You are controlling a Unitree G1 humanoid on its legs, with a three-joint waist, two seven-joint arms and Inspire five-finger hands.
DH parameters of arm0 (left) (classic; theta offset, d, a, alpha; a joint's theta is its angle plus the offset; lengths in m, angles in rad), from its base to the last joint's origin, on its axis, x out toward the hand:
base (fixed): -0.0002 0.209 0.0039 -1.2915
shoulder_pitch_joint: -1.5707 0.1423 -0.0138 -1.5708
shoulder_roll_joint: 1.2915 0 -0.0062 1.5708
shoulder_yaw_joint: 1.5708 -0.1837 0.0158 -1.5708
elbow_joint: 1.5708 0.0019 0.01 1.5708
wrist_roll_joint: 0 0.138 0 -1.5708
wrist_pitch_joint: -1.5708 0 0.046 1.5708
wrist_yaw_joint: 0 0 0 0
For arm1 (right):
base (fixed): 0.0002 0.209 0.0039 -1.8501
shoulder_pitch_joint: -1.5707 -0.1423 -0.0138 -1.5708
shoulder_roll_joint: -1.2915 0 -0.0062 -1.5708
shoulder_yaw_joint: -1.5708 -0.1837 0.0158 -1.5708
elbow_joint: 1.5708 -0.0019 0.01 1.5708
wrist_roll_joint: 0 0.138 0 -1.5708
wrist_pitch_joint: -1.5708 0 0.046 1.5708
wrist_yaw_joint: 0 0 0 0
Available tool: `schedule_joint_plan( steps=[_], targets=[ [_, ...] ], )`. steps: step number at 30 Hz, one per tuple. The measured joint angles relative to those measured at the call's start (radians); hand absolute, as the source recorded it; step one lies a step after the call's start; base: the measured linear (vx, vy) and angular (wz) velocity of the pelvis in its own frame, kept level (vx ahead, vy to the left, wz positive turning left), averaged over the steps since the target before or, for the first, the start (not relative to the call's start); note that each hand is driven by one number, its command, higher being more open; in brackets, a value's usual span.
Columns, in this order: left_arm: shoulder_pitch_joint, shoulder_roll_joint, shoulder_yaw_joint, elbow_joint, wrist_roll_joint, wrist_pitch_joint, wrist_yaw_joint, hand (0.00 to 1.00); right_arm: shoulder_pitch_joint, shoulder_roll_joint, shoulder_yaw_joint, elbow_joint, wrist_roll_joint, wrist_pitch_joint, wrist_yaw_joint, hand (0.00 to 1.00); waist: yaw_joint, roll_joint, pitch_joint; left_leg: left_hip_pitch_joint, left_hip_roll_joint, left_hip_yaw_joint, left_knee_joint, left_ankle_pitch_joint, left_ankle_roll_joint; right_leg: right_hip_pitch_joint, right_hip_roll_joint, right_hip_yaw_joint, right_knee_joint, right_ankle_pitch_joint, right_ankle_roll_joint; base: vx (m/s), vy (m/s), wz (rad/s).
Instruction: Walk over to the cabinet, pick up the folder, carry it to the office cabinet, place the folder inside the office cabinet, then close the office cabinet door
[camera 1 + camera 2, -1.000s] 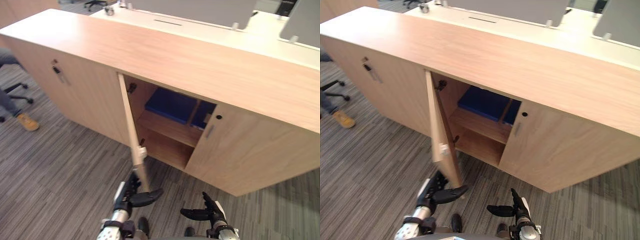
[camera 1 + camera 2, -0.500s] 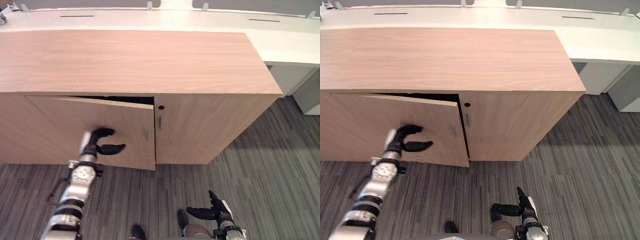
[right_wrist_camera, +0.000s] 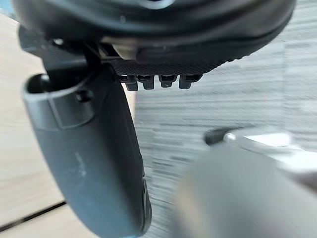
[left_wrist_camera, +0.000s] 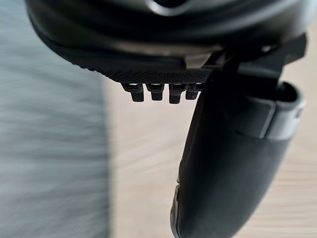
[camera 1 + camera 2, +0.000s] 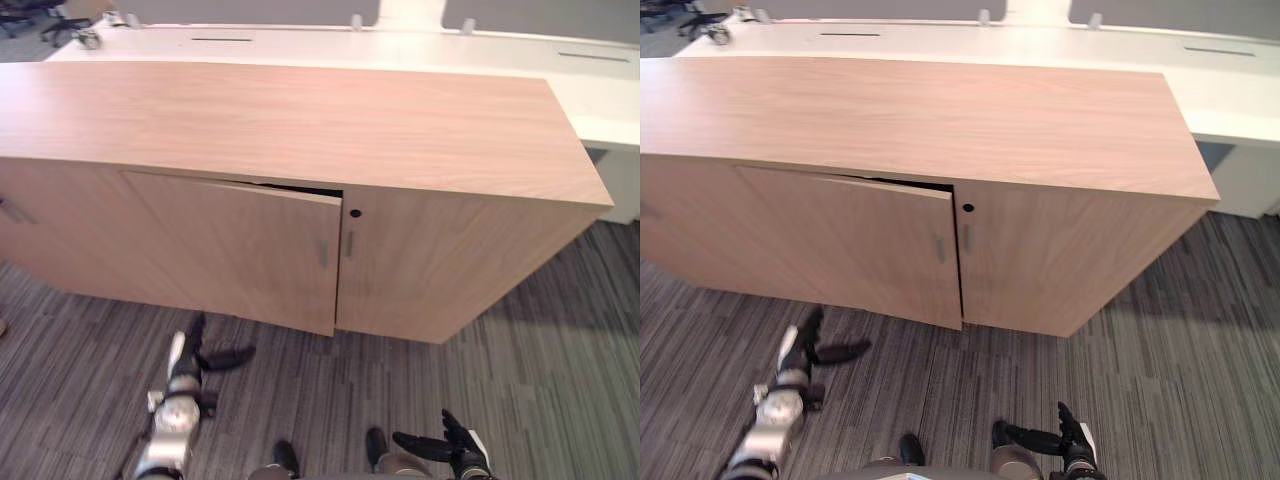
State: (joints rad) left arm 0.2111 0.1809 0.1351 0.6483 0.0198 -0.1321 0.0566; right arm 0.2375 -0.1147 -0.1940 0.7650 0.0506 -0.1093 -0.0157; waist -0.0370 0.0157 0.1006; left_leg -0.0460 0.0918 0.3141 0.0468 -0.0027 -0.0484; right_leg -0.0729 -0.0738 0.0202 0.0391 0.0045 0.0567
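The office cabinet door (image 5: 240, 250) stands nearly shut, with a thin dark slit along its top edge that is narrower than half a second ago. It now covers the shelf where the folder lay. The left hand (image 5: 192, 360) has dropped off the door face. Its fingers are straight and spread, holding nothing, and the door is well beyond their tips, with carpet (image 5: 560, 380) beneath. The right hand (image 5: 452, 447) hangs low, its fingers loosely spread and empty.

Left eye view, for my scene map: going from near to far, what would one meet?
Dark right hand → dark left hand → light wooden cabinet door, slightly ajar → wooden cabinet top → white desk.
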Motion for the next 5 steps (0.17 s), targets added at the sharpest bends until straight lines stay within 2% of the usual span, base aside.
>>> schedule_joint_plan(
  steps=[4, 5],
  targets=[
    [0.076, -0.049, 0.064, 0.14, 0.003, 0.005, -0.039, 1.0, -0.033, 0.014, -0.042, -0.029, 0.005, 0.0, -0.018, 1.0, 0.009, -0.003, -0.003, 0.065, -0.025, 0.01, -0.114, 0.018, -0.013, -0.003, -0.001, 0.053, -0.007, -0.002, 0.003, -0.06, 0.021, -0.33],
    [0.082, -0.056, 0.07, 0.202, 0.015, 0.013, -0.052, 1.0, -0.036, 0.015, -0.047, -0.028, 0.007, 0.004, -0.026, 1.0, 0.022, -0.004, -0.009, 0.079, -0.027, 0.031, -0.14, 0.025, -0.014, -0.007, 0.005, 0.074, -0.013, -0.001, 0.003, -0.02, 0.016, -0.28]
  ],
)
